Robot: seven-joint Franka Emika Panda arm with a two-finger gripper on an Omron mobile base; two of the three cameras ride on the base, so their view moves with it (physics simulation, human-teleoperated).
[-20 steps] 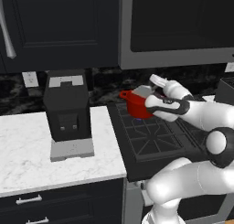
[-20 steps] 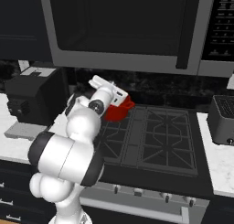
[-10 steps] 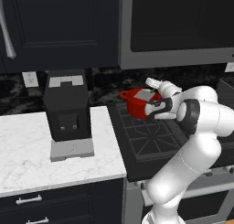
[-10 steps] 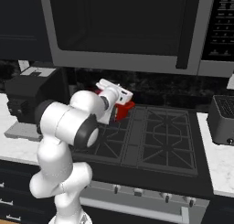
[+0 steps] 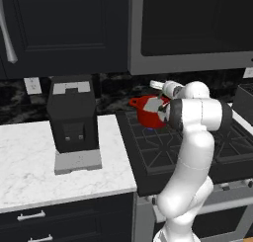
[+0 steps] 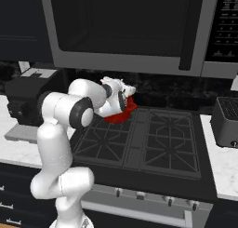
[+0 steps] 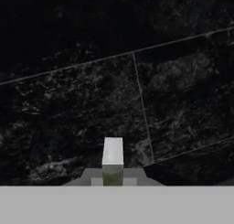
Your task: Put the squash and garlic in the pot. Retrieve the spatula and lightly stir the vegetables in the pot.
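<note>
While the arm folds back over the stove [image 5: 163,152], its gripper [image 5: 157,84] sits above and just behind the red pot [image 5: 148,112], pointing away from the robot toward the dark marbled backsplash [image 7: 137,81]. The hand view confirms that aim: tile seams run across the wall, and a pale flat stick [image 7: 113,151] rises between the fingers. The jaws are shut, apparently clamped on this slim object; in the left base view a light sliver juts from the hand toward the wall. It may be the spatula, but its identity cannot be told for certain.

The pot stands on the rear left burner, near the coffee machine [image 5: 73,115] on the marble counter [image 5: 49,177]. From the right base view the pot [image 6: 122,114] shows mostly hidden behind the wrist, so its contents, squash or garlic, cannot be seen.

What matters next is that the pot lies below and slightly toward the robot from the fingertips, while the held piece's long axis points roughly level at the wall. Stirring would likely need the hand tipped downward so the tip enters the pot's mouth.
</note>
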